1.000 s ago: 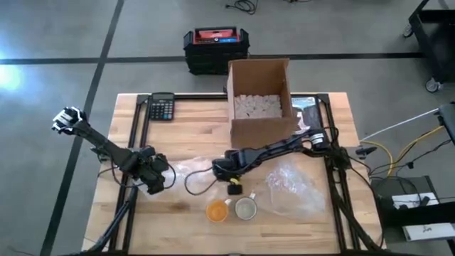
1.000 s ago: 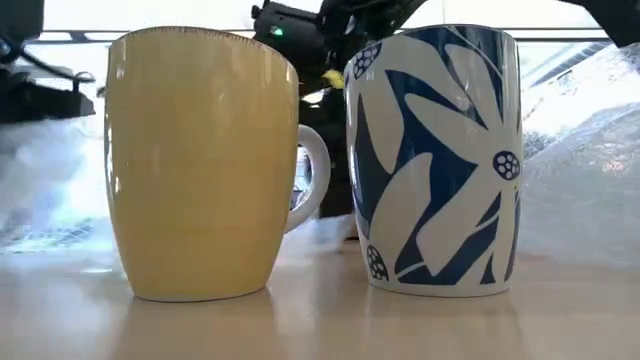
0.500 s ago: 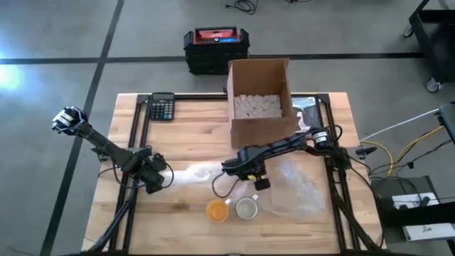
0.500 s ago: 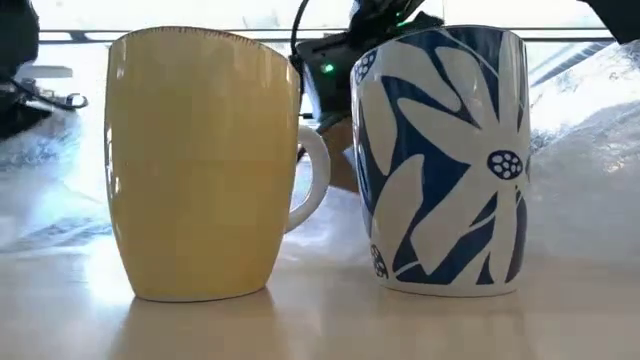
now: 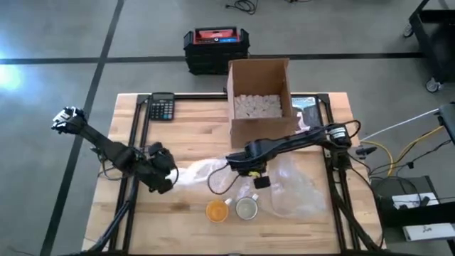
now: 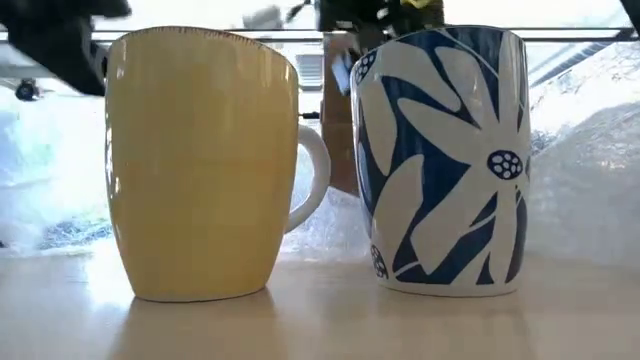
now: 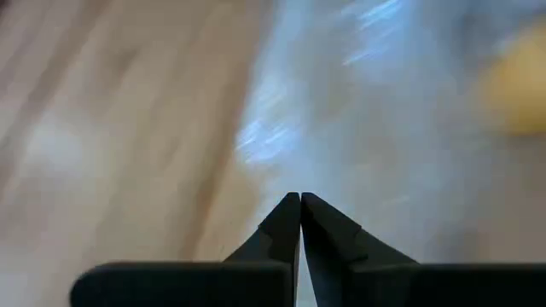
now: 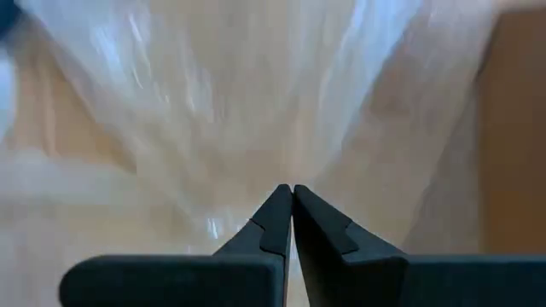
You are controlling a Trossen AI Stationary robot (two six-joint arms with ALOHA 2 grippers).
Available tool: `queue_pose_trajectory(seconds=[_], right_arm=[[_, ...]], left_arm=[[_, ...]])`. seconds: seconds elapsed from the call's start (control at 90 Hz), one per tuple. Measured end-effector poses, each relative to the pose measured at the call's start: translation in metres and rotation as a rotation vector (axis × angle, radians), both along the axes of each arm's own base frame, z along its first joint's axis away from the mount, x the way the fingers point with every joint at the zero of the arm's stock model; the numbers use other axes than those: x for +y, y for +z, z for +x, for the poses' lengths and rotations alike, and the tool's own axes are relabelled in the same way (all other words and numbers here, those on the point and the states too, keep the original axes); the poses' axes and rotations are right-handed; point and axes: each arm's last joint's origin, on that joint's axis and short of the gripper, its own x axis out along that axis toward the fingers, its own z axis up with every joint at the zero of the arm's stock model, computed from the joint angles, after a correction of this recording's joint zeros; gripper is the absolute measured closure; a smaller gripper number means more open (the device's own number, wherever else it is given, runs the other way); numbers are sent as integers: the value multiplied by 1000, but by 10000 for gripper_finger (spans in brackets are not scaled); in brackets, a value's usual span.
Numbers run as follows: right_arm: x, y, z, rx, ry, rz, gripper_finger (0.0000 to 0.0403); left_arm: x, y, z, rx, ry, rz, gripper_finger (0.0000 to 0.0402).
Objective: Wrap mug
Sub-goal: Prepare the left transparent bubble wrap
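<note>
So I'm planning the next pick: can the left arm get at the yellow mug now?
Probably yes: the left gripper is shut but empty, and the yellow mug stands uncovered.

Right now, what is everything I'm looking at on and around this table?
Mugs: two, yellow mug and blue-and-white flowered mug, side by side at the table's near edge.
Bubble wrap: clear sheets, mid-table behind the mugs.
Cardboard box: one, brown, open, at the far side.
Calculator: one, dark, far left corner.
Case: one, black and red, on the floor.
Left gripper: fingers shut, empty.
Right gripper: fingers shut, empty.
</note>
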Motion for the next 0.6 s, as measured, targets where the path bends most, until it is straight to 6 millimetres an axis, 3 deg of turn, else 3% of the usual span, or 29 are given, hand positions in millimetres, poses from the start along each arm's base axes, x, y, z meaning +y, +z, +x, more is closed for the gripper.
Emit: queue_pose_trajectory(seconds=[0.178,0.344,0.6], right_arm=[[15,-11,7,-91,33,17,403],[21,-31,1,-58,22,-37,403],[19,-39,-7,-33,-1,-100,403]], left_arm=[[2,-19,-2,75,16,39,402],[-11,-24,-1,142,-133,-186,402],[-27,22,-2,18,-227,-223,402]])
